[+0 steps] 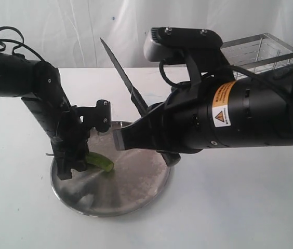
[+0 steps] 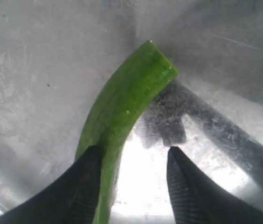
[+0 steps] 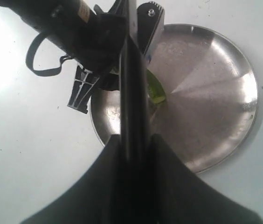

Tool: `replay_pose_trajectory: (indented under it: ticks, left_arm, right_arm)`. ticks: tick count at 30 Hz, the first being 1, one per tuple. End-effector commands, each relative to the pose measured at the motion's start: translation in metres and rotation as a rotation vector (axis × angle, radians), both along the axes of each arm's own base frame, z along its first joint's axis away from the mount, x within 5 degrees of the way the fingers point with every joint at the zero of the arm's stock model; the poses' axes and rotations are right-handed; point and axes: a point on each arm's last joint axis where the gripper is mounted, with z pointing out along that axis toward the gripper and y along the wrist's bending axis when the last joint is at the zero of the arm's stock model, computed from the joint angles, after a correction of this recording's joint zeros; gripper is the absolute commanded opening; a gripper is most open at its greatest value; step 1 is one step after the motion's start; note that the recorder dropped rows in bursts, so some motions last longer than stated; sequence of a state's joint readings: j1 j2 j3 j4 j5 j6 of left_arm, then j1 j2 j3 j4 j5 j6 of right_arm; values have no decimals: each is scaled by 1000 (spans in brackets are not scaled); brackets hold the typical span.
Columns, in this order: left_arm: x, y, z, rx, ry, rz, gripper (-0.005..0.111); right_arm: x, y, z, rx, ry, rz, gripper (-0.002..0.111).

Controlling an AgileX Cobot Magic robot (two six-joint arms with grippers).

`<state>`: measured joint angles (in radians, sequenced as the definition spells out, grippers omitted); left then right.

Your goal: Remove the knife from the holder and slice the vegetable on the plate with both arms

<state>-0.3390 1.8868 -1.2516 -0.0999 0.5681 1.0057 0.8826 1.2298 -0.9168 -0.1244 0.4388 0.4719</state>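
The steel plate (image 1: 133, 184) lies on the white table, with the green vegetable (image 1: 101, 162) on its left part. My left gripper (image 1: 68, 167) is down on the plate at the vegetable's end. In the left wrist view this gripper (image 2: 134, 151) is open: the vegetable (image 2: 124, 100) lies along one finger (image 2: 87, 184), and a wide gap separates it from the other. My right gripper (image 1: 146, 122) is shut on the knife (image 1: 123, 72), held above the plate with the blade pointing up and to the left. The right wrist view shows the knife (image 3: 134, 93) clamped in the gripper (image 3: 135, 140) over the plate (image 3: 215, 102).
The wire holder (image 1: 258, 52) stands at the back right, behind the right arm. The left arm's black wrist and cable loop (image 3: 75, 23) crowd the plate's edge near the vegetable (image 3: 155, 91). White table surrounds the plate.
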Motion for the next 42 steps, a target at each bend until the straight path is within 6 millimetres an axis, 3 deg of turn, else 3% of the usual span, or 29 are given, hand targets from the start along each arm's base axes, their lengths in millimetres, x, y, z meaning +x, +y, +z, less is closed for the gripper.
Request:
replay_pose_trajectory:
  ticks: [1, 4, 6, 9, 11, 16, 17, 22, 24, 29, 42]
  left_arm:
    - [1, -3, -12, 23, 72, -7, 49]
    - [2, -2, -26, 50, 105, -17, 48]
    - [2, -2, -30, 52, 118, -1, 41]
    - [0, -1, -25, 41, 132, 70, 10]
    - [-3, -1, -16, 34, 131, 90, 0]
    - [-11, 2, 8, 23, 134, 122, 0]
    - [-11, 2, 9, 22, 133, 122, 3]
    - [-5, 0, 12, -4, 60, 128, 60]
    - [-3, 0, 13, -16, 40, 152, 74]
    - [-2, -1, 7, -11, 49, 153, 75]
    - [1, 2, -32, 80, 141, 118, 75]
  right_arm:
    - [0, -2, 4, 26, -21, -3, 3]
    - [0, -1, 5, 29, -23, -2, 3]
    - [1, -1, 5, 33, -28, -1, 3]
    - [1, 0, 6, 49, -40, 1, 3]
    - [1, 0, 7, 51, -42, 2, 3]
    - [1, 0, 6, 46, -39, 1, 3]
    - [1, 0, 6, 46, -39, 1, 3]
    - [1, 0, 6, 44, -41, 4, 3]
    - [1, 0, 6, 40, -45, 8, 3]
    - [1, 0, 7, 44, -59, 15, 3]
    - [2, 1, 8, 51, -66, 17, 3]
